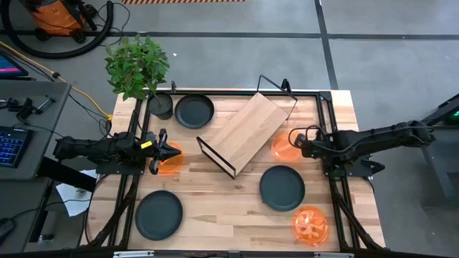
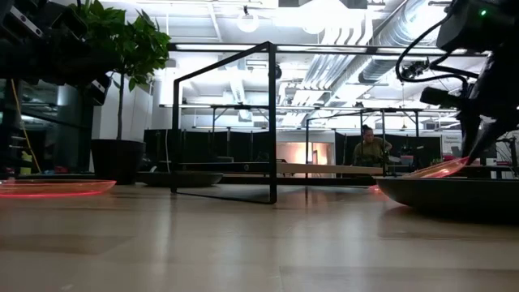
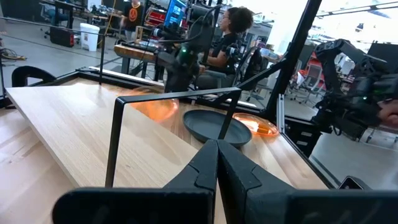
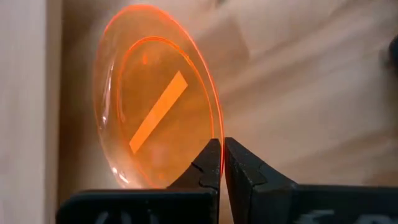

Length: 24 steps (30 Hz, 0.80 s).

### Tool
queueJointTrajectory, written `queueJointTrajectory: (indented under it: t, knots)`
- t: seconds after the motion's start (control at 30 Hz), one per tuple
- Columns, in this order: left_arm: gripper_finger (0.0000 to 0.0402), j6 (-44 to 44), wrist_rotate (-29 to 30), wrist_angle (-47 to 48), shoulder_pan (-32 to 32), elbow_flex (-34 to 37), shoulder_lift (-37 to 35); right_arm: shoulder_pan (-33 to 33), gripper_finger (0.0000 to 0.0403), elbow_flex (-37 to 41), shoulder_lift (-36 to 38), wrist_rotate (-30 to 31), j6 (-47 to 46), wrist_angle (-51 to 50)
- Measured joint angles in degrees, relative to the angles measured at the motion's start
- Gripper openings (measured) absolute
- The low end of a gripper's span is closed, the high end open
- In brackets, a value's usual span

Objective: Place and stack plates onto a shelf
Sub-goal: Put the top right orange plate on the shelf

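Note:
The shelf, a light board on a black wire frame, stands slantwise at the table's middle. Three dark grey plates lie flat: one far, one near left, one right of centre. An orange plate lies flat at the left, and my left gripper hovers over it, shut and apart from it. My right gripper is shut on a second orange plate beside the shelf's right end. A third orange plate rests near the right front corner. My right gripper pinches the orange plate's rim between its two fingertips, on the plate's right-hand side. The fingers come steeply down from the table's right. The plate is tilted: its held side is raised and its opposite edge stays low by the tabletop.
A potted plant stands at the far left corner beside the far dark plate. Black frame rails run along the table's left and right sides. Bare wood lies at the near middle. People sit in the room beyond the table.

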State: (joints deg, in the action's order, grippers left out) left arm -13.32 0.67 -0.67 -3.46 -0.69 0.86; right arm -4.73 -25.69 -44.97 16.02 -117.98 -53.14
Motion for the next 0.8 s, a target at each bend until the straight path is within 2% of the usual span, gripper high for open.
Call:
queueJointTrajectory:
  t: [0.13,0.33,0.57,0.8]
  knots:
    - [0.0001,0.00,0.00,0.02,0.00,0.00,-0.02,-2.57,0.0000,-0.09,1.07,-4.26,3.97,0.70]
    - [0.0001,0.00,-0.02,0.02,-0.01,0.00,-0.01,-5.19,0.0000,-4.76,3.80,-4.01,8.02,-1.14]
    - [0.0001,0.00,-0.01,0.02,0.00,0.00,0.00,-5.56,0.0000,-14.10,4.83,4.03,17.90,0.28]
    - [0.0001,0.00,-0.02,0.00,0.00,0.00,0.00,-3.42,0.0000,-16.72,1.62,17.75,19.87,9.80]
